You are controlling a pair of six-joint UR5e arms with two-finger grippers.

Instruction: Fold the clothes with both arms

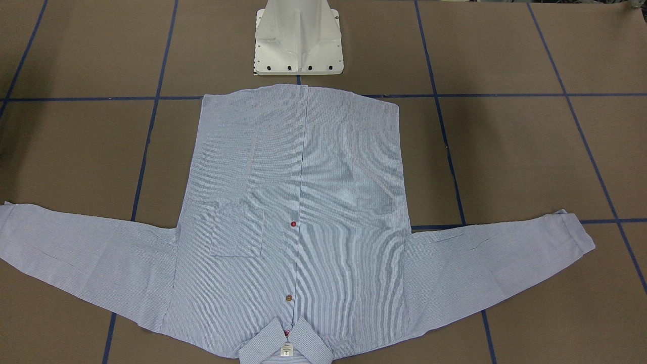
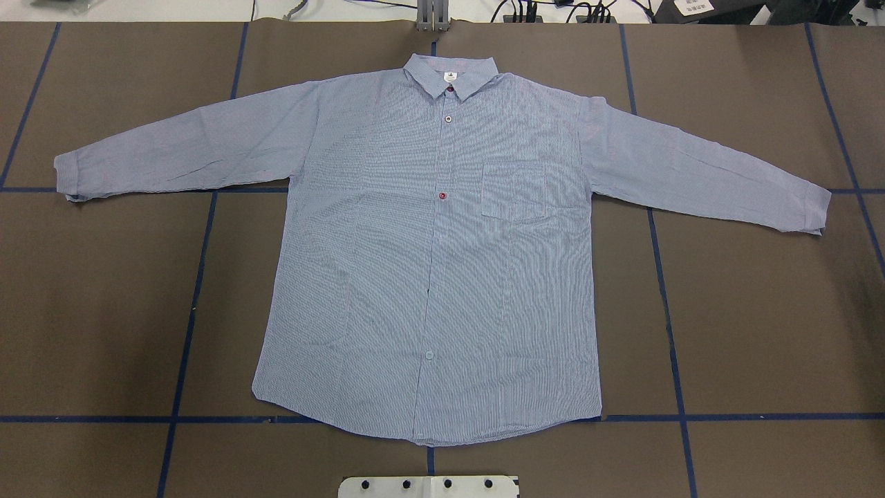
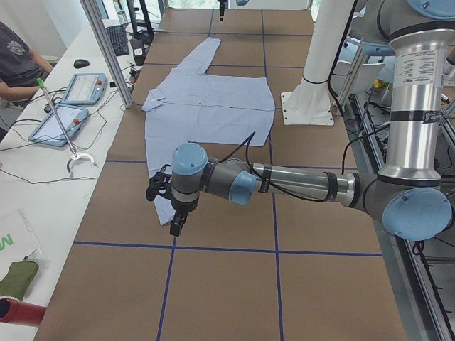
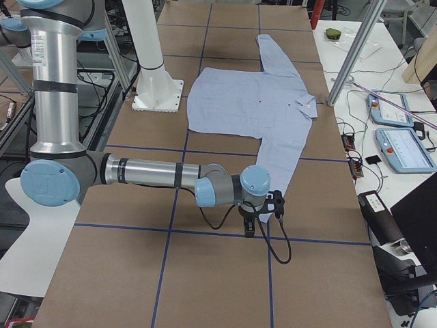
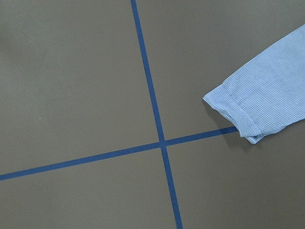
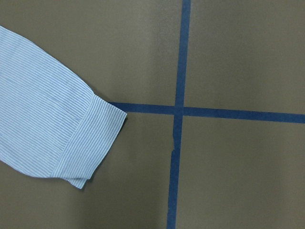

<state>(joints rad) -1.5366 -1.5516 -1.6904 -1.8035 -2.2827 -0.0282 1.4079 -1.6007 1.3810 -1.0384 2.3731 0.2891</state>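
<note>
The light blue striped shirt (image 2: 387,277) lies flat and buttoned on the brown table, front up, both sleeves spread wide, collar (image 2: 449,75) at the far edge from the robot. In the front-facing view the shirt (image 1: 323,202) shows its chest pocket (image 1: 236,233). My left gripper (image 3: 178,224) hangs above the table just beyond the left sleeve's end; its wrist view shows that cuff (image 5: 236,114). My right gripper (image 4: 250,229) hovers beside the right sleeve's end, whose cuff (image 6: 90,140) shows in its wrist view. I cannot tell whether either gripper is open or shut.
The white pedestal base (image 1: 298,40) stands at the shirt's hem side. Blue tape lines (image 2: 200,277) grid the brown table. A side bench holds tablets (image 3: 60,124) and cables, with a person (image 3: 18,57) sitting at it. An aluminium post (image 4: 355,55) rises near the collar.
</note>
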